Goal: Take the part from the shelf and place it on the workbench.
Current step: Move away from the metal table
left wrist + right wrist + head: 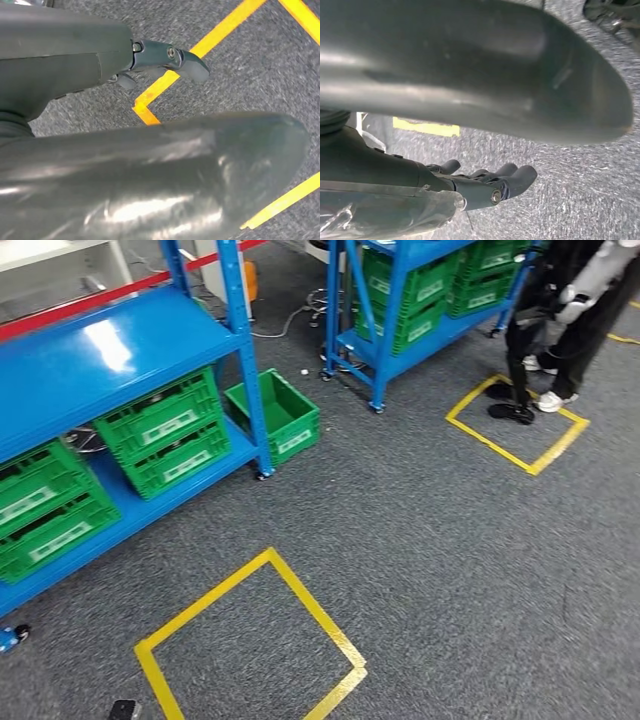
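Yellow tape square [253, 640] on the grey carpet lies nearest, just before the blue metal shelf [113, 350]. No part is held; the part probably sits in one of the green slotted plastic crates [166, 430] on the lower tier (contents too dim to tell). Left hand [166, 57] and right hand [490, 182] hang over the carpet, fingers loosely extended and holding nothing. A loose green crate [275, 415] rests on the floor by the shelf post; a person [562, 320] stands well apart. Best stop squarely facing the shelf before reaching.
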